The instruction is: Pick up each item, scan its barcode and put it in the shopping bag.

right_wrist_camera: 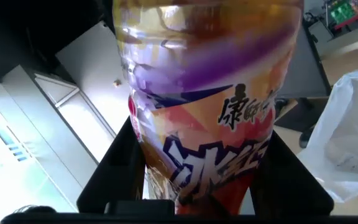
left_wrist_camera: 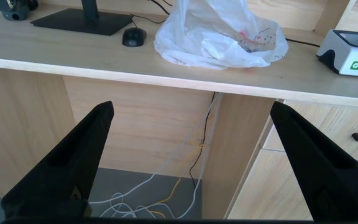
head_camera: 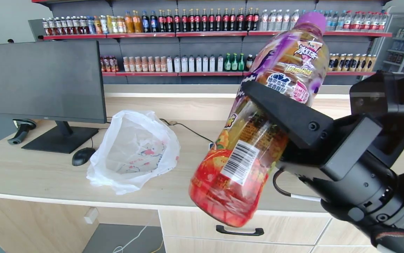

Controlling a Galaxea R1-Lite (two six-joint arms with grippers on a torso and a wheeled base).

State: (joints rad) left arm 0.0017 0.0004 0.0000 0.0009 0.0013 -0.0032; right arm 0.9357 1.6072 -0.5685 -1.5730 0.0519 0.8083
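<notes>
Holding stage: right gripper [head_camera: 268,105] is clamped across the middle of a drink bottle [head_camera: 244,154], one jaw lying over the label, the other behind it. The bottle is up in the air in front of the counter [head_camera: 30,168], tilted, purple cap up and away, red base down and toward the robot. The right wrist view confirms it: bottle [right_wrist_camera: 210,112] sits between both jaws.

Left gripper [left_wrist_camera: 191,162] has its jaws wide apart with nothing in them, and hangs low in front of the counter.

Progress, my read:
- pick-up done for this bottle
- scan looks to be the step in hand or next; can't tell if it has registered
- bagging not done; the bottle is well apart from the shopping bag [head_camera: 135,147]
- the bag lies slumped on the counter beside the mouse [head_camera: 82,156] and monitor [head_camera: 47,80]; can't tell if anything is inside
- white box device [left_wrist_camera: 353,53] on the counter looks like the scanner; a dark handheld one [head_camera: 21,130] sits by the monitor

Labels: barcode [head_camera: 238,161] is a white patch low on the bottle, facing the head camera. The wrap is purple, orange and red with fruit art and large Chinese lettering; small print is not legible. The bag has a faint pink print.
</notes>
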